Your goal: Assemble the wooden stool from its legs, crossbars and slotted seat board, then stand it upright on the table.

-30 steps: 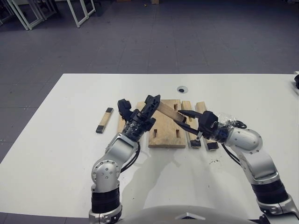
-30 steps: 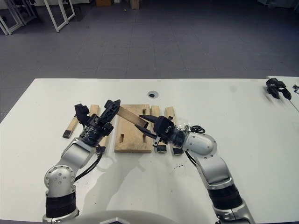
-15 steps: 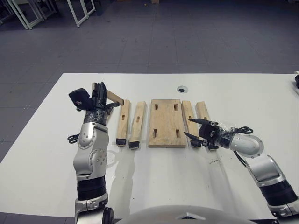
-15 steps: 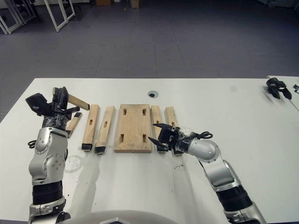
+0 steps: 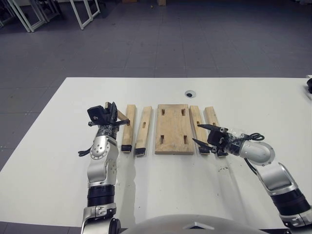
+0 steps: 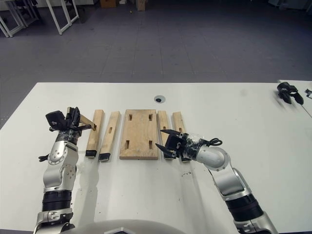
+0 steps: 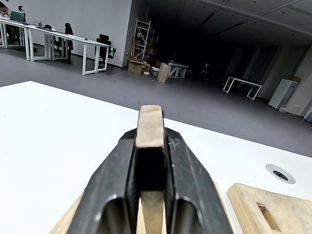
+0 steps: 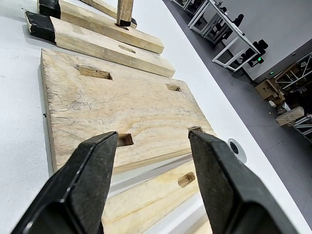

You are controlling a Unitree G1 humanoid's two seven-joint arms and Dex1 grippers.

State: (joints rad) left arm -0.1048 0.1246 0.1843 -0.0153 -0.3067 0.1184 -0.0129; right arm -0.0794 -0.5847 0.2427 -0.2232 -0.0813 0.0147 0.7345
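Found the right gripper (image 5: 196,132) nearest, low over the white table (image 5: 48,165), jaws spread wide with nothing between them. Saw it poised over the near ends of the two right-hand legs (image 5: 197,119), fingertips pointing toward the right edge of the seat board (image 5: 174,129). Could not tell whether it touched those legs.

Noted the seat board lying flat at the table's middle, four slots facing up. Counted two more legs to its left, the inner left leg (image 5: 143,127) and the outer left leg (image 5: 129,126), both flat, parallel to the board, each with a black cap (image 5: 140,152) on its near end and a slot in its upper face.

Found the left gripper (image 5: 113,116) just left of the outer left leg, jaws clamped tight on a short crossbar (image 6: 85,122). Saw the crossbar slanting down to the right, its free end meeting the outer left leg at the slot.

Spotted farther back a round grommet (image 5: 189,92) set in the tabletop beyond the board, and a small black object (image 6: 287,92) at the far right edge.
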